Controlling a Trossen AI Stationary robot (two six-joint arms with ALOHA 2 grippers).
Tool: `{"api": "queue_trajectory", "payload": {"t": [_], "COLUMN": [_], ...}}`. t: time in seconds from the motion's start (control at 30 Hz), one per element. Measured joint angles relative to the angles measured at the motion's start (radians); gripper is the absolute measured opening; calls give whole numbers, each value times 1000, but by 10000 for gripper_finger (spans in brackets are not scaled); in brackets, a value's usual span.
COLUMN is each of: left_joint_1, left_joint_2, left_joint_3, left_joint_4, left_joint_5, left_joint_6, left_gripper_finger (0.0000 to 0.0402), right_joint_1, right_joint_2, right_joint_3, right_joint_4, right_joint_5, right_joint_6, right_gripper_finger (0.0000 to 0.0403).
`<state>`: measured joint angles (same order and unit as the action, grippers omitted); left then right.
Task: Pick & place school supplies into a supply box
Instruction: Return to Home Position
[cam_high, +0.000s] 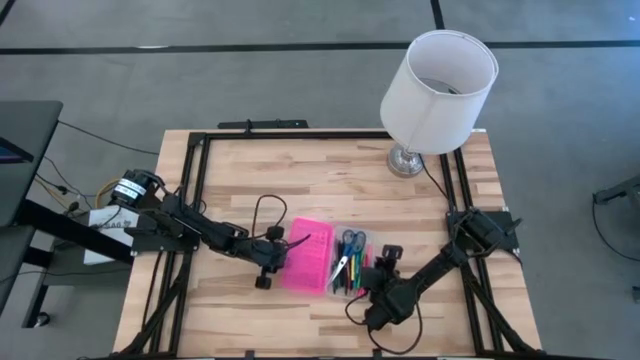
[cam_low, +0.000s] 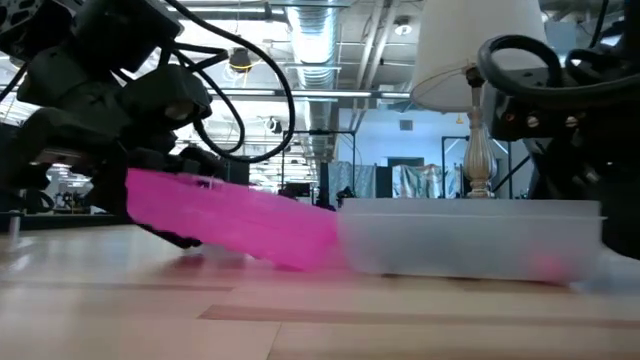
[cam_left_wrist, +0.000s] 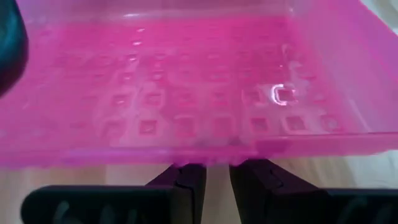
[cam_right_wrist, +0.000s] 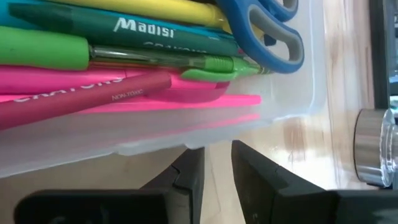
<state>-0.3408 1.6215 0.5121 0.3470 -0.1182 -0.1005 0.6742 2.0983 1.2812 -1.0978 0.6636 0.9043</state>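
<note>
The supply box lies open near the table's front middle. Its clear base (cam_high: 352, 268) holds the school supplies: several pens and pencils (cam_right_wrist: 124, 50) and blue-handled scissors (cam_high: 350, 243). The pink lid (cam_high: 306, 255) is swung out toward the table's left. It slants, its free side raised and its other side low against the base (cam_low: 470, 235). My left gripper (cam_high: 278, 243) is part open under the lid's free side. My right gripper (cam_high: 383, 266) is at the base's right wall, fingers nearly together just outside it. My left gripper holds up the pink lid's free edge (cam_left_wrist: 217, 152) from below with its two fingertips, about mid-length. It comes from the table's left, slanting down. That edge is held up off the table, so the lid tilts down toward the base. My right gripper is just outside the clear base's wall (cam_right_wrist: 186, 142), with nothing between its two fingers (cam_right_wrist: 186, 171), coming from the table's right and slanting down. The base stays flat on the table.
A lamp with a white shade (cam_high: 437, 90) stands at the table's far right; its metal foot (cam_right_wrist: 373, 146) shows in the right wrist view. A black frame (cam_high: 200, 160) runs along the table's left, far and right edges. Bare wood lies in the middle and far left.
</note>
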Motion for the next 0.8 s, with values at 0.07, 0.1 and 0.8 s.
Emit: {"api": "queue_trajectory", "payload": {"t": [0.07,0.1,0.8], "left_joint_1": [0,-1,-21], "left_joint_2": [0,0,0], "left_joint_3": [0,1,3], "left_joint_4": [4,12,12], "left_joint_5": [7,4,-25], "left_joint_6": [-2,0,27], "left_gripper_finger": [61,61,61], "right_joint_1": [-3,-4,-1], "right_joint_2": [0,0,0], "right_joint_3": [0,-1,0], "right_joint_4": [9,24,88], "right_joint_5": [5,8,6], "right_joint_6": [-5,-13,-102], "right_gripper_finger": [75,74,1]}}
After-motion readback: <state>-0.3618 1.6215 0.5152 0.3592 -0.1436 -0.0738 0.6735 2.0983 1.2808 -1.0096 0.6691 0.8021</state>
